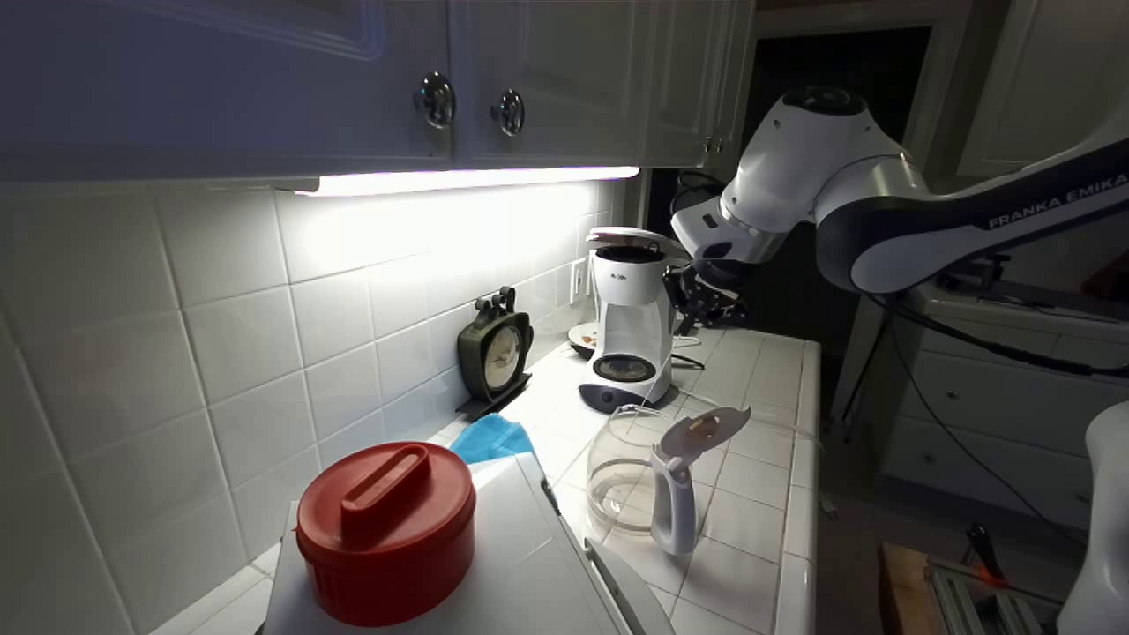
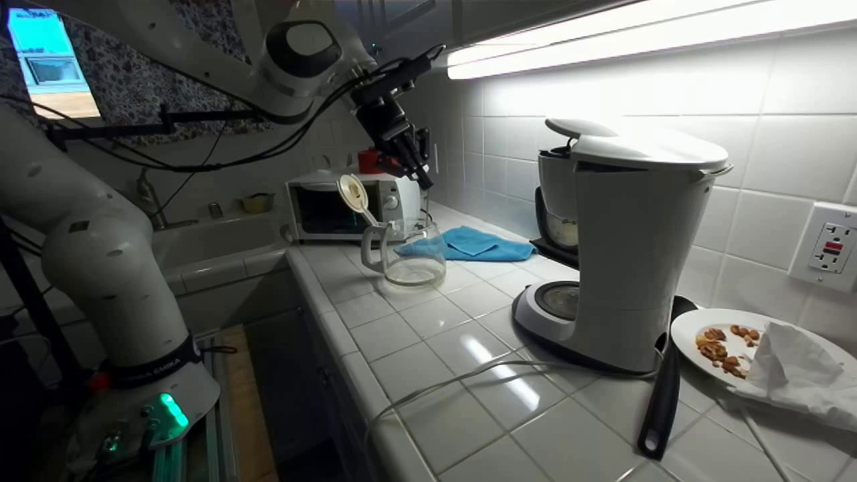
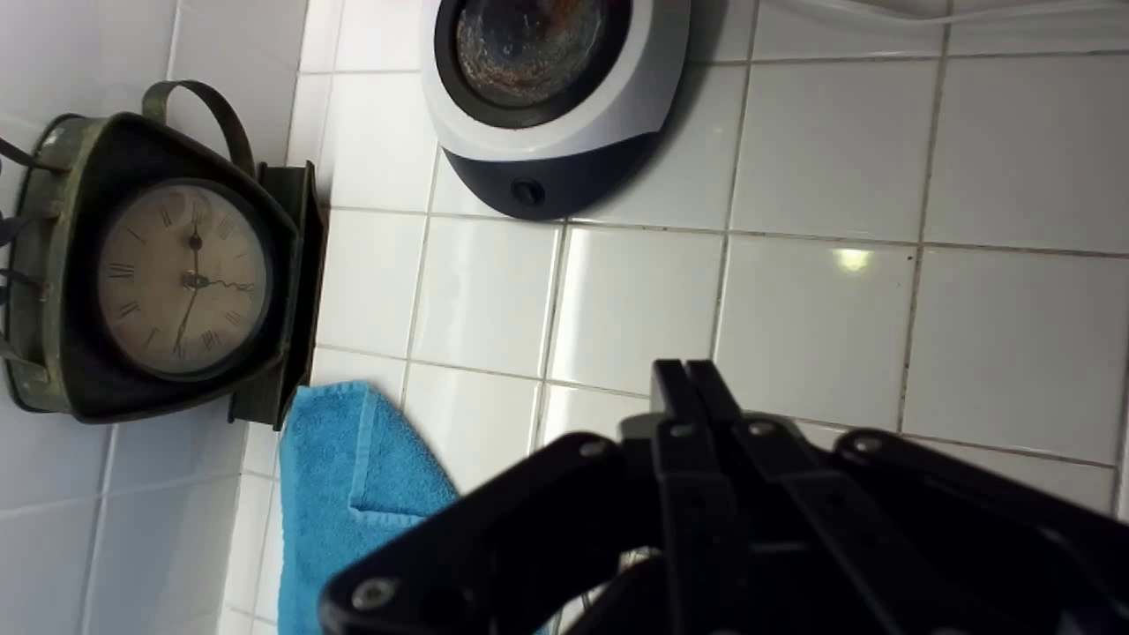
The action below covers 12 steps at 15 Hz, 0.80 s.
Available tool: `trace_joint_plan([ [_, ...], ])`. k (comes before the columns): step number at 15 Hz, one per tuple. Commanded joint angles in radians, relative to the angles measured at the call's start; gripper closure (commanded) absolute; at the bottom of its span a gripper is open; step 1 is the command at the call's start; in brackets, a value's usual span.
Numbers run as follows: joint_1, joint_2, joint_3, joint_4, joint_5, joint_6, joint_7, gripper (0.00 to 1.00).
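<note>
Black fingers [image 3: 672, 397] are pressed together above the white-tiled worktop [image 3: 820, 326]. Lower down, an exterior view shows the glass carafe [image 2: 412, 264] upright on it, lid [image 2: 353, 194] raised. To the left lies a blue cloth [image 3: 344, 520], with the clock [image 3: 185, 278] just beyond, near the wall [image 3: 132, 516]; the white coffee maker [image 3: 564, 132] stands farthest.

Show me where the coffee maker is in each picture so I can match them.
In an exterior view, the coffee maker stands just right of centre.
In an exterior view, the coffee maker stands well right of centre.
In the wrist view, only its base shows, at the top edge.
Shared landmark: the blue cloth, in all three views.
</note>
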Motion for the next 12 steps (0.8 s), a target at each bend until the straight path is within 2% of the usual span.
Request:
trace_joint_plan([
  [1,-0.029,-0.067,0.0,-0.038,0.036,-0.008,-0.049,0.96],
  [6,-0.052,-0.106,-0.003,-0.047,0.031,-0.01,-0.042,0.96],
  [12,-0.13,-0.138,0.017,-0.049,-0.021,-0.012,0.047,0.96],
])
